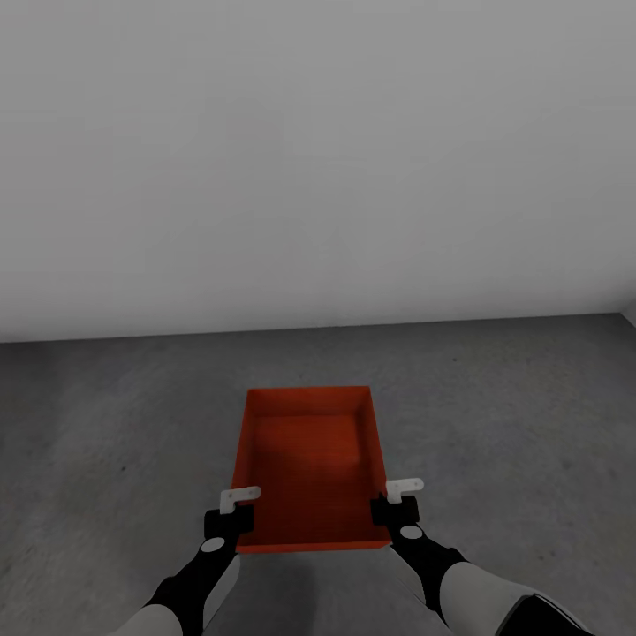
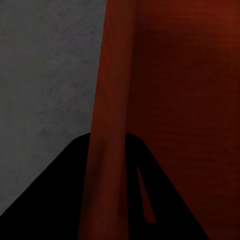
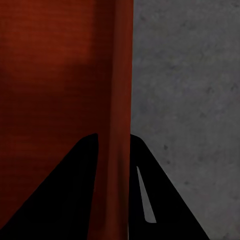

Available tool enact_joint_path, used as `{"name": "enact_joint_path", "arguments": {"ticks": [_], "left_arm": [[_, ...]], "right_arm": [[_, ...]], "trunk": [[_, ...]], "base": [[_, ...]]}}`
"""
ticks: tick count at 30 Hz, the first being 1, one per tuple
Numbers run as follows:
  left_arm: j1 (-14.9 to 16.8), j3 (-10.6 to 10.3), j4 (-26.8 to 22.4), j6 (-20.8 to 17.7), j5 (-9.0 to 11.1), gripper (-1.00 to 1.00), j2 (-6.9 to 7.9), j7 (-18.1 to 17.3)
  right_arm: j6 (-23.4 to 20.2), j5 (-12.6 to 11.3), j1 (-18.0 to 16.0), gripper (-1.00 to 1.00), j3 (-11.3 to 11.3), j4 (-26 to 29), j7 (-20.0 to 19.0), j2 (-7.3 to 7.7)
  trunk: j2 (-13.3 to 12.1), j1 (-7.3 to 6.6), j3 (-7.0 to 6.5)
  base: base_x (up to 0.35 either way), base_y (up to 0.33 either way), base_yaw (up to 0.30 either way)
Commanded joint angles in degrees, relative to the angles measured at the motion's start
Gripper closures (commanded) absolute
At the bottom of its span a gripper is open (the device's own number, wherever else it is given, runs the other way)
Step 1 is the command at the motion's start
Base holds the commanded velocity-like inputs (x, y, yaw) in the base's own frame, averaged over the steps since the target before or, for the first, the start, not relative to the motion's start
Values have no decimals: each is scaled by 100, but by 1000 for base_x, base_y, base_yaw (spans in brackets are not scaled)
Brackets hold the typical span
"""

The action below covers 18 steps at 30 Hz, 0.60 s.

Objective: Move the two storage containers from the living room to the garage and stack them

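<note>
while gripped by left gripper (image 1: 237, 505) and right gripper (image 1: 399, 497), one storage container (image 1: 309, 468), grey floor (image 1: 530, 415)

Dark grey floor (image 1: 512, 424) meets a pale wall (image 1: 318, 159); whether the orange-red container (image 1: 309, 468) touches it is unclear.

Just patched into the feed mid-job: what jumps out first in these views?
The orange-red storage container dominates, held low in front of the robot over the dark grey floor, with a plain pale wall behind. The left gripper and right gripper each straddle a side wall at its near end, as both wrist views show close up.
</note>
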State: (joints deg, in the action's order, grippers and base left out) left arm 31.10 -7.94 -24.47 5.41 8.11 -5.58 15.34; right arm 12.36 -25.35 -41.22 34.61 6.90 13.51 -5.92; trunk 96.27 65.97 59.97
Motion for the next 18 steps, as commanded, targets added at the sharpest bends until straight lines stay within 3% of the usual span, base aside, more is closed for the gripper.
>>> {"name": "enact_joint_path", "arguments": {"ticks": [1,18], "left_arm": [[9,25,-23,13,32,100,4,65],[10,26,-23,13,32,100,5,65]], "right_arm": [[30,-97,-1,100,-7,-13,29,2],[30,-100,-1,100,-7,-13,29,0]], "trunk": [[43,22,22],[725,395,327]], "base": [[0,0,0],[0,0,0]]}}
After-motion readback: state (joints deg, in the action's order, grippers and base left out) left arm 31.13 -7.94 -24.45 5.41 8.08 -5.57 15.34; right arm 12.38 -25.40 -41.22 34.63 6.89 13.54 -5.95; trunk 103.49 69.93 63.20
